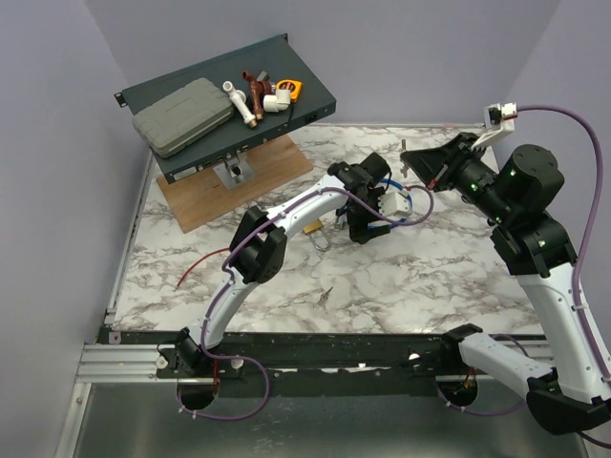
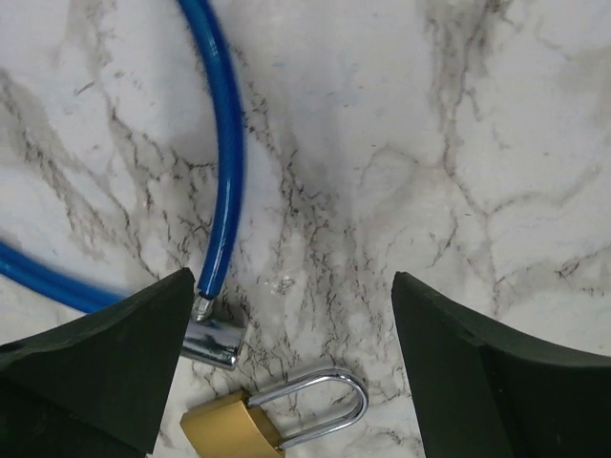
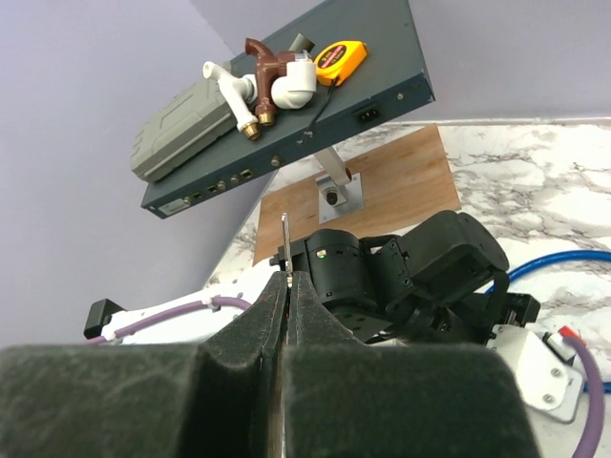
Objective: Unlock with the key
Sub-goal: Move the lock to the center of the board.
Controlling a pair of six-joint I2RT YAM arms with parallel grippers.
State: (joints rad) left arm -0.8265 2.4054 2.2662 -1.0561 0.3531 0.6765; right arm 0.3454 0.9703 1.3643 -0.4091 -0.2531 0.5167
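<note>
The brass padlock (image 2: 229,427) with a silver shackle lies on the marble table, just below and between my left gripper's (image 2: 292,279) open jaws. In the top view the padlock (image 1: 315,229) sits beside the left gripper (image 1: 355,231). My right gripper (image 3: 289,279) is shut on the key (image 3: 284,243), whose thin silver blade sticks up from between the fingertips. In the top view the right gripper (image 1: 412,157) hovers above the table, right of the left wrist. A blue cable (image 2: 225,143) with a silver end piece lies next to the padlock.
A tilted dark panel (image 1: 191,157) at the back left carries a grey case (image 1: 181,116), pipe fittings and a yellow tape measure (image 1: 289,89), on a wooden board (image 1: 267,181). A red wire (image 1: 196,262) and a small thin metal object (image 1: 326,294) lie on the table.
</note>
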